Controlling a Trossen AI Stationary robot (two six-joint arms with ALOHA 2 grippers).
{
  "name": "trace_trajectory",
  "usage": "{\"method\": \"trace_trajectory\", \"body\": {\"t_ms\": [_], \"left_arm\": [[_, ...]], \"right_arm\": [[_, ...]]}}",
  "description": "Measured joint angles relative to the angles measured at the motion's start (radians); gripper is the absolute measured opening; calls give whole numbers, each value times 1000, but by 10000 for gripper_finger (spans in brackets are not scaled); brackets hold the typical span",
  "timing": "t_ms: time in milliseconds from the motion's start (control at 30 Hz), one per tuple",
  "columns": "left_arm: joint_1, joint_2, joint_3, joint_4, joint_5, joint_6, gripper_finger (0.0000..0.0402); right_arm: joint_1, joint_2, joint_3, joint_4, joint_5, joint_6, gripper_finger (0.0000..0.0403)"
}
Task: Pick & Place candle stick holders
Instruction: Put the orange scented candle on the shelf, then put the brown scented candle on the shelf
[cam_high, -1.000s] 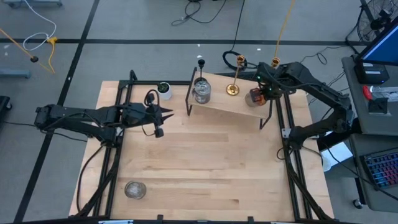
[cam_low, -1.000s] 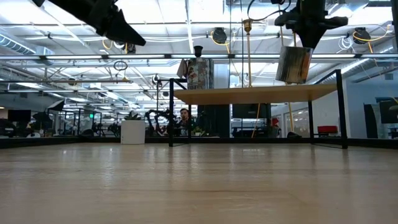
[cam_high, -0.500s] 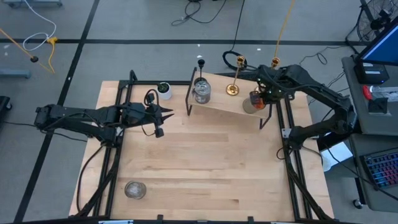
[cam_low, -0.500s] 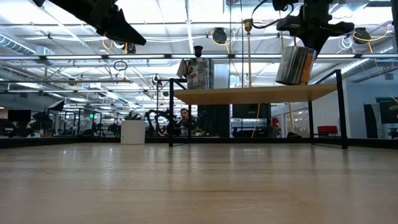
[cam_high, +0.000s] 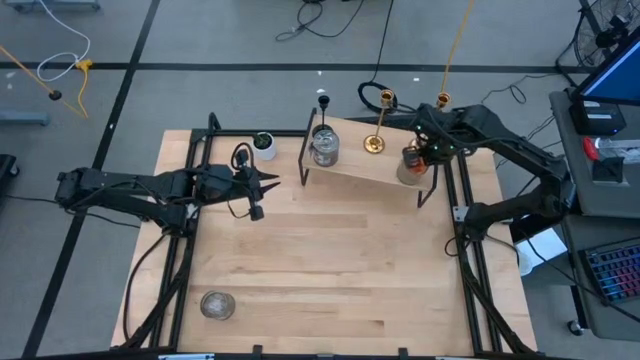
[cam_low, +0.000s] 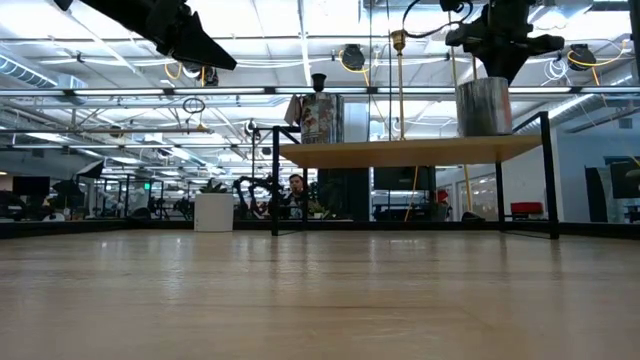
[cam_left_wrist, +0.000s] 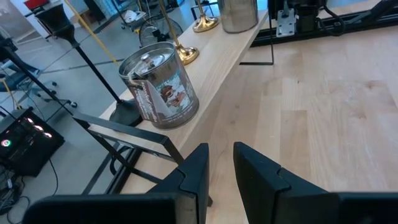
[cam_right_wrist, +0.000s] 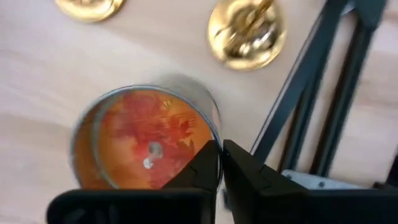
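The orange-red glass cup (cam_right_wrist: 140, 146) stands upright on the right end of the raised wooden shelf (cam_high: 355, 165); in the low view it looks silvery (cam_low: 484, 106). My right gripper (cam_right_wrist: 221, 163) is shut on its rim from above (cam_high: 424, 150). On the shelf also stand a silvery glass cup (cam_high: 324, 146) and a brass holder (cam_high: 374, 145). Also on the shelf are a slim black stemmed holder (cam_high: 323, 100) and a second brass one (cam_high: 441, 99). Another glass cup (cam_high: 217, 304) stands on the table at the near left. My left gripper (cam_high: 262, 184) hovers slightly open and empty left of the shelf. My right gripper pinches the orange-red cup's wall at the rim (cam_right_wrist: 211, 134), one finger inside the cup and one outside. The fingers (cam_low: 497, 55) point down from above. The cup stands upright with its bottom on the shelf.
A small white pot with a green plant (cam_high: 264, 143) stands at the table's far edge, left of the shelf. Black frame rails (cam_high: 190, 190) run along both table sides, and the shelf's black legs (cam_high: 304, 165) stand on the table. Bare wood (cam_high: 330, 260) fills the middle and near part.
My right gripper has lowered the orange-red cup, which hung tilted just above the shelf's right end. The cup now stands upright on the shelf, with the gripper still shut on its rim.
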Motion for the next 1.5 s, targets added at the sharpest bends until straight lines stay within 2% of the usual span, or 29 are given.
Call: {"method": "trace_trajectory", "body": {"t_ms": [100,400,833,1000,1267,1500], "left_arm": [[0,0,0,0,0,-5,81],[0,0,0,1,0,-5,81],[-9,-3,0,-19,0,24,81],[-37,-35,0,-82,0,39,81],[-109,-115,0,-157,0,-57,81],[-178,-181,7,-307,0,-213,81]], "right_arm": [[-4,-4,0,15,72,14,28],[-12,-3,0,26,66,-34,49],[-12,-3,0,63,70,-120,143],[-9,-16,0,64,70,-144,142],[10,-106,2,91,53,-140,119],[139,-207,-29,258,-56,-122,110]]}}
